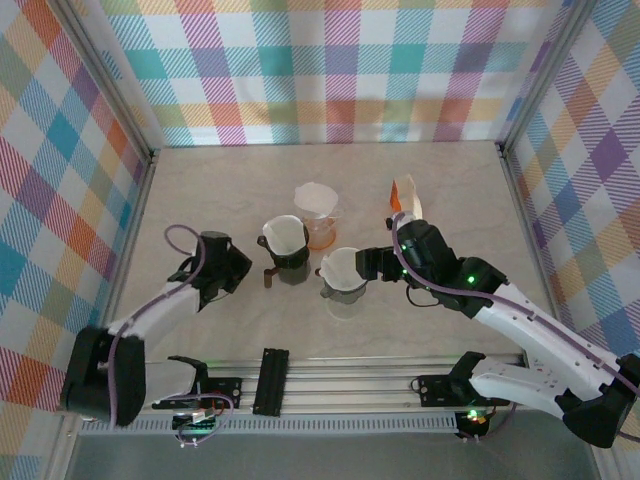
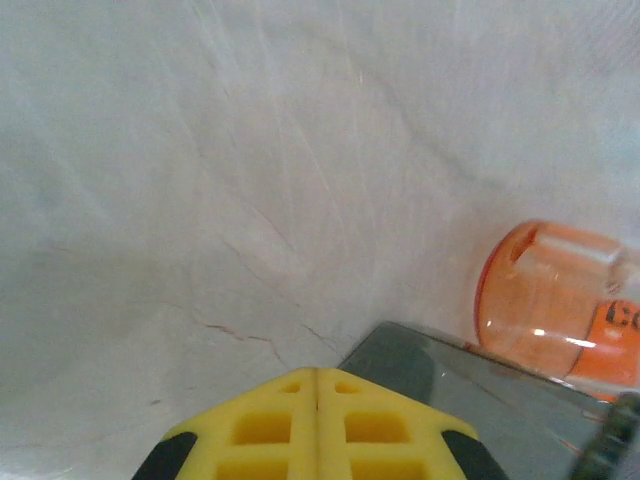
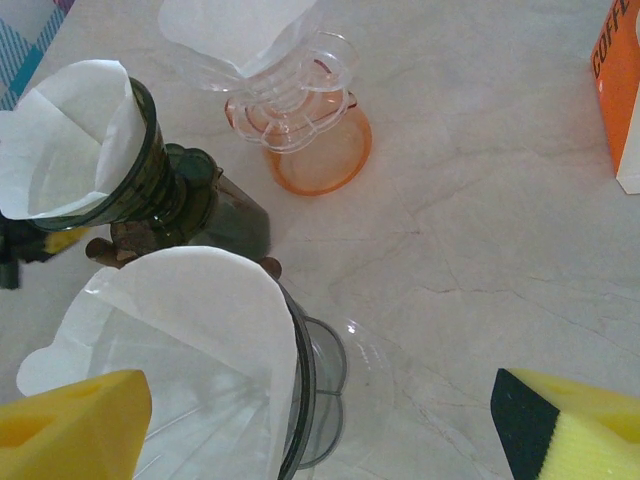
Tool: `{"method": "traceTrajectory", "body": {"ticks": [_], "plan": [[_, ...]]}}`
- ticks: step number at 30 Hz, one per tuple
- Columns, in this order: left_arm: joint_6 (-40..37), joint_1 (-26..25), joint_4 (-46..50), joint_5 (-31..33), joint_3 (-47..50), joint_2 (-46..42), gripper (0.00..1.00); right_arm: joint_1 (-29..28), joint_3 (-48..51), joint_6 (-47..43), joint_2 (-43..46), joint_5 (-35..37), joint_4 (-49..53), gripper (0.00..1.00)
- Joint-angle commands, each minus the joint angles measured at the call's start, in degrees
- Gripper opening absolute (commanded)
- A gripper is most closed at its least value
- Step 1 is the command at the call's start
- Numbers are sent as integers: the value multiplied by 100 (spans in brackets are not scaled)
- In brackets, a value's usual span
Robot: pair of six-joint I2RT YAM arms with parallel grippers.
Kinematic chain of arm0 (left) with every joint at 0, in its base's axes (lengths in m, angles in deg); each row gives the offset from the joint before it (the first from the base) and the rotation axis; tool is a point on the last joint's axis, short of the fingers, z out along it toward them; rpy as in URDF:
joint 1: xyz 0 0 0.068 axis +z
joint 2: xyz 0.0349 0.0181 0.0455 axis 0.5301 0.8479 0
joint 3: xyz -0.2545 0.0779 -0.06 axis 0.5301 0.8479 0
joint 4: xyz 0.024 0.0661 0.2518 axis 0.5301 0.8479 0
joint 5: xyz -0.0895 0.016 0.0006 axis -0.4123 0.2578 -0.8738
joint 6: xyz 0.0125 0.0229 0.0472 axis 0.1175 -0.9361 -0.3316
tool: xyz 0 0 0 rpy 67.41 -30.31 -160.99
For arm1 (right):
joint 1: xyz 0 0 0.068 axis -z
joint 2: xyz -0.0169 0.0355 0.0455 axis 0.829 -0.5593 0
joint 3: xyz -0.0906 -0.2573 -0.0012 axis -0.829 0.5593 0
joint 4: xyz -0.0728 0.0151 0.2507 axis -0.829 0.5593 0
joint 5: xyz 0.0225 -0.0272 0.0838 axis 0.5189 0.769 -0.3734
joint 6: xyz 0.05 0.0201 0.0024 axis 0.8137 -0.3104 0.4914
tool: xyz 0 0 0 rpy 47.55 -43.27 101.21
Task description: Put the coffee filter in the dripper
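White paper cone filter [image 3: 180, 320] looks featherlight, limp and crease-prone, best pinched gently at its rim; right gripper [image 3: 320, 420] gapes empty, left gripper [image 2: 317, 385] is clenched on nothing.

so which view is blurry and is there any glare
Left wrist: soft throughout, the orange translucent object out of focus with a small white glint. Right wrist: the paper filters are sharp, the yellow finger pads at the bottom corners blurred. Top external: even light, faint shadows beside the drippers.
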Motion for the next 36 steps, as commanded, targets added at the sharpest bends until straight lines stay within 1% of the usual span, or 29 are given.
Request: {"method": "traceTrajectory", "body": {"ticks": [1, 3, 4, 5, 6, 8, 10, 14, 16, 18, 20, 21, 23, 27, 29, 33, 36], "plan": [[-164, 137, 1508, 1094, -263, -989, 31, -11, 85, 45, 90, 149, -214, 90], [-284, 137, 1884, 1628, -424, -1602, 54, -13, 137, 29, 118, 174, -275, 90], [-434, 127, 1944, 1839, -505, -1858, 69, -14, 159, 22, 135, 187, -294, 90], [-633, 126, 1975, 2071, -599, -2046, 80, -13, 180, 7, 158, 192, -325, 90], [-762, 118, 2082, 2314, -704, -2147, 85, -13, 194, -1, 167, 190, -339, 90], [-838, 119, 2243, 3046, -904, -2168, 96, -19, 236, -24, 194, 201, -373, 90], [-1059, 119, 1845, 3325, -785, -2114, 100, -13, 295, -54, 217, 214, -427, 91], [-2099, 119, 733, 3518, -629, -1739, 100, -12, 388, -55, 224, 220, -522, 91], [-2878, 124, 221, 3648, -719, -1326, 100, -13, 397, -72, 208, 196, -545, 92], [-3579, 252, -76, 3767, -898, -704, 100, -13, 396, -94, 208, 170, -546, 92], [-4119, 517, -157, 3616, -1157, -10, 100, -12, 397, -116, 224, 154, -520, 92], [-4356, 570, -312, 3605, -1169, 245, 100, -13, 397, -125, 229, 154, -506, 92], [-4828, 593, -1005, 3503, -918, 654, 100, -15, 397, -131, 263, 156, -477, 92], [-5060, 603, -2688, 3059, -49, 1005, 100, -4, 431, -101, 307, 233, -430, 93], [-5301, 601, -3425, 2947, 226, 1220, 100, -1, 456, -72, 310, 314, -410, 95], [-5322, 646, -3958, 2728, 281, 1684, 100, -4, 519, -55, 270, 317, -495, 100], [-5276, 652, -4378, 2774, 350, 2059, 100, 1, 492, -5, 157, 354, -524, 99]]}}
